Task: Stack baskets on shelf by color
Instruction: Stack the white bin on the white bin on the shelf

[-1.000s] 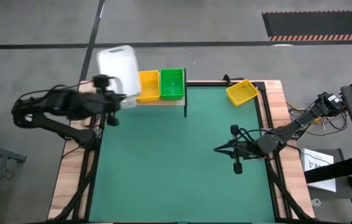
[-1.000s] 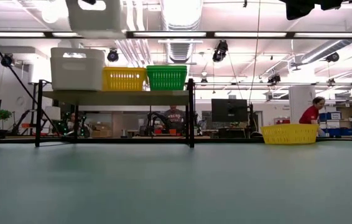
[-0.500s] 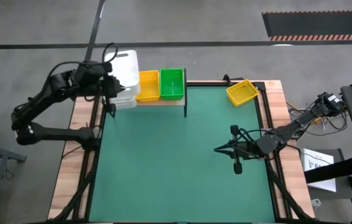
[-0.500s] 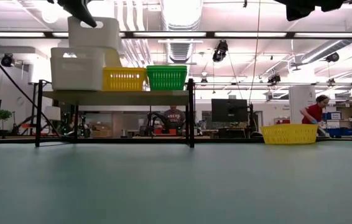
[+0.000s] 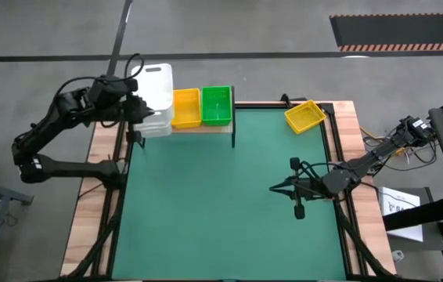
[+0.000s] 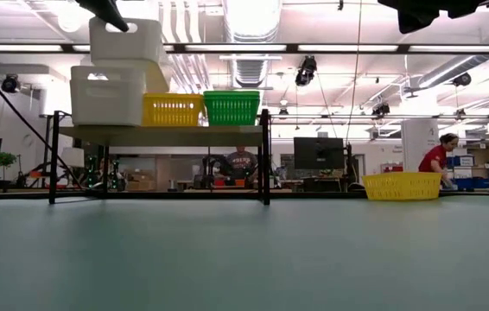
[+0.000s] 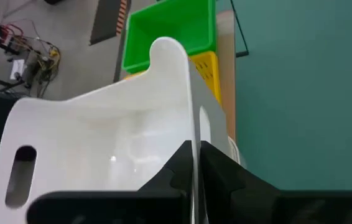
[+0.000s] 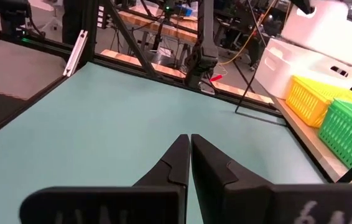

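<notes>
My left gripper (image 5: pixel 133 106) is shut on a white basket (image 5: pixel 151 84), held over the shelf's left end just above another white basket (image 6: pixel 108 95). I cannot tell whether the two touch. That basket, a yellow one (image 5: pixel 186 107) and a green one (image 5: pixel 216 104) stand side by side on the wooden shelf (image 6: pixel 162 134). A second yellow basket (image 5: pixel 305 116) rests on the mat at the far right. My right gripper (image 5: pixel 274 188) is shut and empty, well above the mat at the right. My left gripper holds the white basket by the rim of one wall (image 7: pixel 191 127), one finger (image 7: pixel 173 171) inside and one (image 7: pixel 222 171) outside. It comes from above, slanting down from the table's left. The basket hangs about level, open side up.
Black shelf posts (image 6: pixel 266 155) stand at the shelf's ends. The green mat (image 5: pixel 229 211) lies bare between the shelf and the near edge. People and workbenches show in the room beyond the table.
My left gripper has gone toward the far edge and down with the white basket. The basket came down from high above the shelf to just over the white basket there, tilted on the way, and is about level now.
</notes>
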`<state>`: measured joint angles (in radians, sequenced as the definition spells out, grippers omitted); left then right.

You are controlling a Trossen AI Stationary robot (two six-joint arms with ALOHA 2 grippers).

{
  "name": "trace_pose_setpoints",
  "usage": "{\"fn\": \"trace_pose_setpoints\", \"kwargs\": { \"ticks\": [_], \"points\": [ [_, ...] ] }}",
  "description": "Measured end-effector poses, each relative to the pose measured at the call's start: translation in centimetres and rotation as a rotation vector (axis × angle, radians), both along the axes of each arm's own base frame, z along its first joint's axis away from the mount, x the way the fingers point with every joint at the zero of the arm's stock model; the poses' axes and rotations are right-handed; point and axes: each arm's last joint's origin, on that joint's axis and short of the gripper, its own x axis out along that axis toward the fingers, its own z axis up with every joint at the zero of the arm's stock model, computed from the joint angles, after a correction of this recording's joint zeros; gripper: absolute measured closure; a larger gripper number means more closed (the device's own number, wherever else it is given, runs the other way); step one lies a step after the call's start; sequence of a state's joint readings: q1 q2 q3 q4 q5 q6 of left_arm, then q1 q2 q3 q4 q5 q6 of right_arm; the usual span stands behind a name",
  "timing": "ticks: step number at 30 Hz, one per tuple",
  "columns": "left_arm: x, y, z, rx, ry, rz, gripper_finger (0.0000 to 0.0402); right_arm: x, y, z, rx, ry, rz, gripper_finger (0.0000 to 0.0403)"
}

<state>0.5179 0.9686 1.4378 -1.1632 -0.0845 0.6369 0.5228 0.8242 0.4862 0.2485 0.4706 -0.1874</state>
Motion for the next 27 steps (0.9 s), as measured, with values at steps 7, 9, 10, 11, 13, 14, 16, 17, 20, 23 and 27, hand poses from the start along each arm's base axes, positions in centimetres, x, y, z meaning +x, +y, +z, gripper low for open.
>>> {"fn": "trace_pose_setpoints", "kwargs": {
  "ticks": [7,9,10,11,13,14,16,17,20,23,27],
  "points": [
    [-0.7,-0.3,-0.3,-0.013,0.056,0.019,0.0401,0.0,0.0,0.0,0.006,0.001,-0.001,0.0394],
    [-0.8,-0.3,-0.4,-0.011,0.085,0.038,0.0402,0.0,0.0,0.0,0.006,0.0,-0.002,0.0394],
    [-0.9,-0.3,-0.5,-0.012,0.088,0.04,0.0401,0.0,0.0,0.0,0.007,0.0,-0.002,0.0394],
    [-0.9,-0.3,-0.5,-0.012,0.088,0.04,0.0401,0.0,0.0,0.0,0.008,0.0,-0.002,0.0394],
    [-0.8,-0.3,-0.5,-0.012,0.088,0.04,0.0402,0.0,0.0,0.0,0.012,0.001,-0.003,0.0394],
    [-0.8,-0.3,-0.5,-0.013,0.089,0.04,0.0402,0.0,0.0,0.0,0.015,0.001,-0.003,0.0394],
    [-0.7,-0.2,-0.5,-0.015,0.093,0.04,0.0402,0.0,0.0,0.0,0.019,0.001,-0.004,0.0394],
    [-0.6,-0.2,-0.6,-0.016,0.096,0.04,0.0402,0.0,0.0,0.0,0.022,0.001,-0.004,0.0394],
    [-0.3,0.0,-0.9,-0.025,0.111,0.04,0.0402,0.0,0.0,0.0,0.036,0.003,-0.007,0.0394],
    [0.1,0.2,-1.2,-0.034,0.128,0.04,0.0402,0.0,0.0,0.0,0.035,0.006,-0.007,0.0394],
    [0.6,0.5,-1.6,-0.049,0.156,0.039,0.0402,0.0,0.0,-0.1,0.03,0.006,-0.006,0.0394]
  ]
}}
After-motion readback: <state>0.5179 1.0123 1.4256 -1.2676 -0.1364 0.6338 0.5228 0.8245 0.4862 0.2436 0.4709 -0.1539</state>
